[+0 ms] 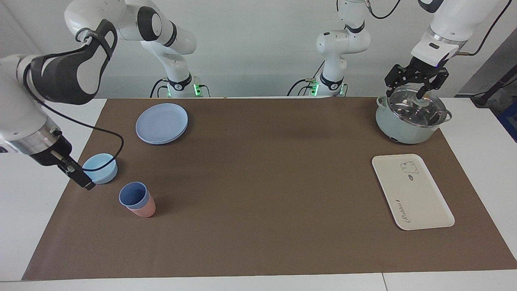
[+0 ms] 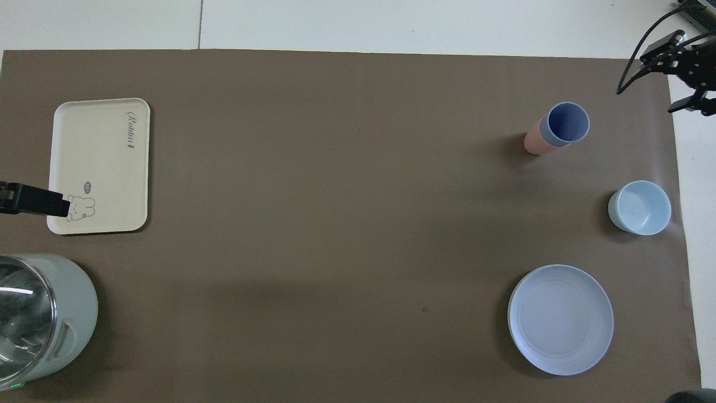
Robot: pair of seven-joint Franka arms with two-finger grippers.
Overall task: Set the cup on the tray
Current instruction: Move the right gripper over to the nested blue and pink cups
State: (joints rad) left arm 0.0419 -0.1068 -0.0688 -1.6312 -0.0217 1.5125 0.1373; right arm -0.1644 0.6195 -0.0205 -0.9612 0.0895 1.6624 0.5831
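Observation:
The cup is a periwinkle-blue tumbler that stands nested inside a pink tumbler at the right arm's end of the brown mat; it also shows in the overhead view. The tray is cream-white with a bear drawing and lies flat and bare at the left arm's end, also in the overhead view. My right gripper is open and empty over the mat's edge, beside the cup and apart from it; it also shows in the overhead view. My left gripper is open and waits high over the tray.
A light-blue low bowl stands beside the cup, nearer to the robots. A round blue plate lies nearer still. A pale-green pot with a glass lid stands beside the tray, nearer to the robots.

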